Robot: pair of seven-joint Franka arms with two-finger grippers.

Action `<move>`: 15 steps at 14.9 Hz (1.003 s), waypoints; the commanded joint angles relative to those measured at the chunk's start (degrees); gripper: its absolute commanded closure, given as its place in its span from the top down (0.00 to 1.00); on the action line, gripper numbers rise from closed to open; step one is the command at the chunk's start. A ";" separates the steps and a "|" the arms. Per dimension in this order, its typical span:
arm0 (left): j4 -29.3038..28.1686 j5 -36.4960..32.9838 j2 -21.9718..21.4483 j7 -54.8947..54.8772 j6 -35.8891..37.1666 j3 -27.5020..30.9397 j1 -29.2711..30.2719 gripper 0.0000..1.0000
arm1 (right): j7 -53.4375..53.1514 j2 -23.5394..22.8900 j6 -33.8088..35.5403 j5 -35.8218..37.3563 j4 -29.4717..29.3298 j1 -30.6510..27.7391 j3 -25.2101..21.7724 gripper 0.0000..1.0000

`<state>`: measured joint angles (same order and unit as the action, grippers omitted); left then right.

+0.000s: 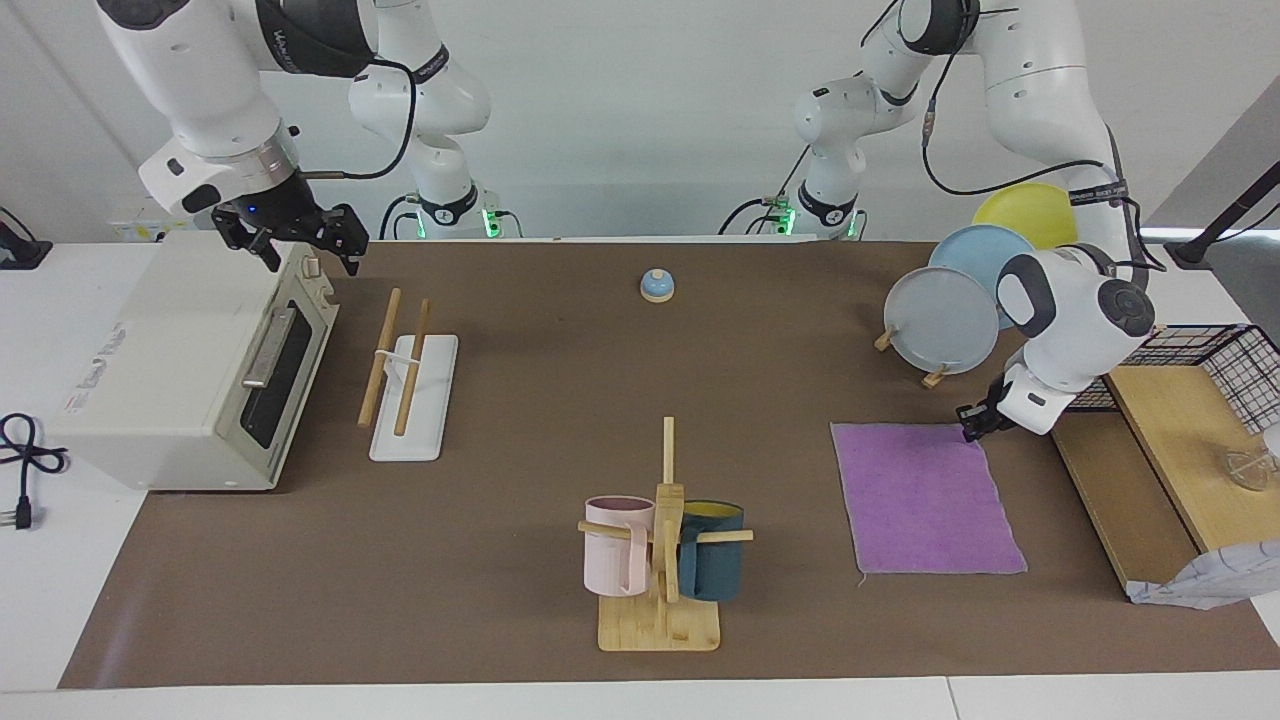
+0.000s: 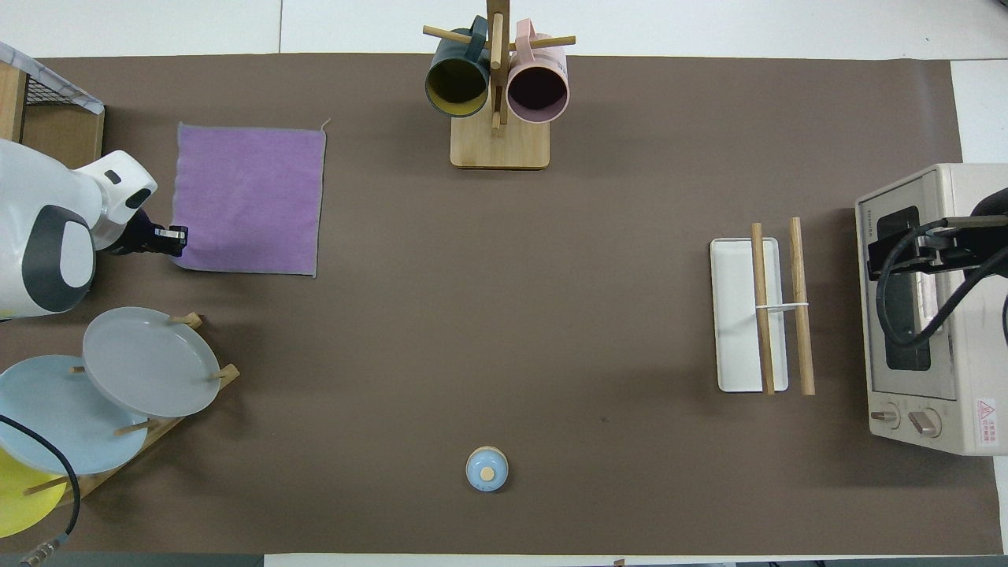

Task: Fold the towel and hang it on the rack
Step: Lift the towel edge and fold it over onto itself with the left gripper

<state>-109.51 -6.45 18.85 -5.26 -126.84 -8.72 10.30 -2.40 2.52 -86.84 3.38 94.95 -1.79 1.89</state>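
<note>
The purple towel [image 1: 925, 500] [image 2: 250, 197] lies flat on the brown mat toward the left arm's end of the table. My left gripper [image 1: 968, 430] [image 2: 178, 234] is down at the towel's corner nearest the robots, beside the wooden shelf, and is shut on the cloth's edge there. The rack [image 1: 412, 400] [image 2: 736, 315], two slanted wooden dowels on a white base, stands toward the right arm's end beside the toaster oven. My right gripper [image 1: 312, 260] hangs open and empty over the oven's top front corner, where the arm waits.
A toaster oven [image 1: 190, 360] stands at the right arm's end. A mug tree [image 1: 662, 560] with a pink and a blue mug stands far from the robots. A plate stand [image 1: 945, 315] holds grey, blue and yellow plates by the left arm. A small blue bell [image 1: 657, 285] sits near the robots. A wooden shelf [image 1: 1160, 470] borders the towel.
</note>
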 commanded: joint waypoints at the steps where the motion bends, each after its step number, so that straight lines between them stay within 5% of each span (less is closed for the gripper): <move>1: 1.48 -2.52 -3.38 0.16 6.75 0.81 -7.29 0.00 | 0.99 1.08 0.27 -0.22 1.11 -0.41 0.22 1.00; 4: 2.02 -7.15 -4.17 7.17 9.95 0.63 -15.28 0.00 | 0.99 1.08 0.27 -0.22 1.11 -0.41 0.22 1.00; 7: -4.73 -14.53 -4.27 13.84 7.06 0.63 -23.81 0.00 | 0.99 1.08 0.27 -0.22 1.11 -0.41 0.22 1.00; 9: -7.56 -18.76 -2.24 20.11 1.26 0.54 -24.54 0.00 | 0.99 1.00 0.27 -0.22 1.11 -0.50 0.22 1.00; 14: -7.56 -18.69 -2.06 23.27 0.72 0.37 -24.19 0.00 | 0.99 1.08 0.27 -0.22 1.11 -0.41 0.22 1.00; 15: -7.48 -18.69 -2.06 24.76 0.80 0.28 -24.19 0.61 | 0.99 1.08 0.27 -0.22 1.11 -0.41 0.22 1.00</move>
<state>-116.03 -23.80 17.29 16.31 -124.46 -8.43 -14.17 -2.40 2.52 -86.84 3.38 94.95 -1.79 1.89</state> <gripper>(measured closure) 0.982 0.000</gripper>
